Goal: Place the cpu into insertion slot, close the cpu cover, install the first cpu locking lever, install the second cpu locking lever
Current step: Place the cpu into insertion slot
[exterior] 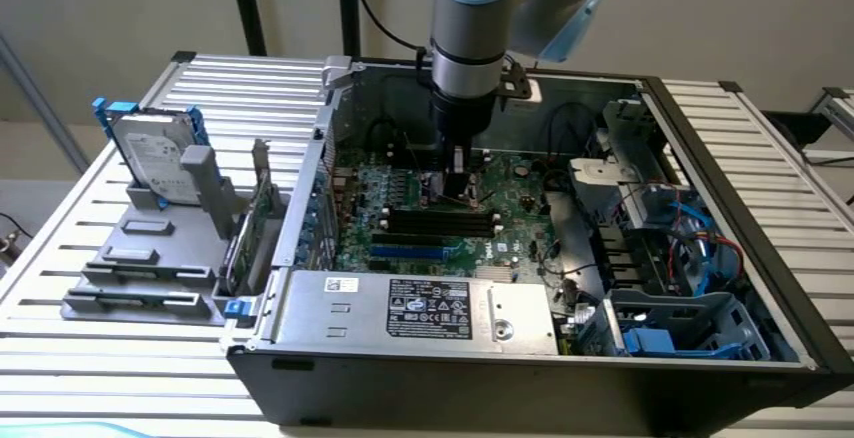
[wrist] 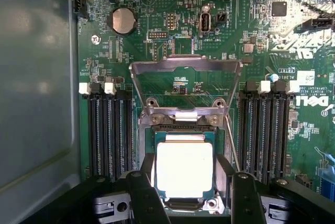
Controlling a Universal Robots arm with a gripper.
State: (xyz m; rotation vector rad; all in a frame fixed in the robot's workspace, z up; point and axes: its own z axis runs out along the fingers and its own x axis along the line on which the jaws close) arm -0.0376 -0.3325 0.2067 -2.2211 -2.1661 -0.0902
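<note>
Inside the open computer case, which lies on the slatted desk, the tool reaches straight down to the green motherboard. In the wrist view the tool is closed on the cpu, its two fingers pressed against opposite edges. The chip sits level at the insertion slot; whether it is fully seated I cannot tell. The cpu cover stands raised just beside it, between the black memory slots.
</note>
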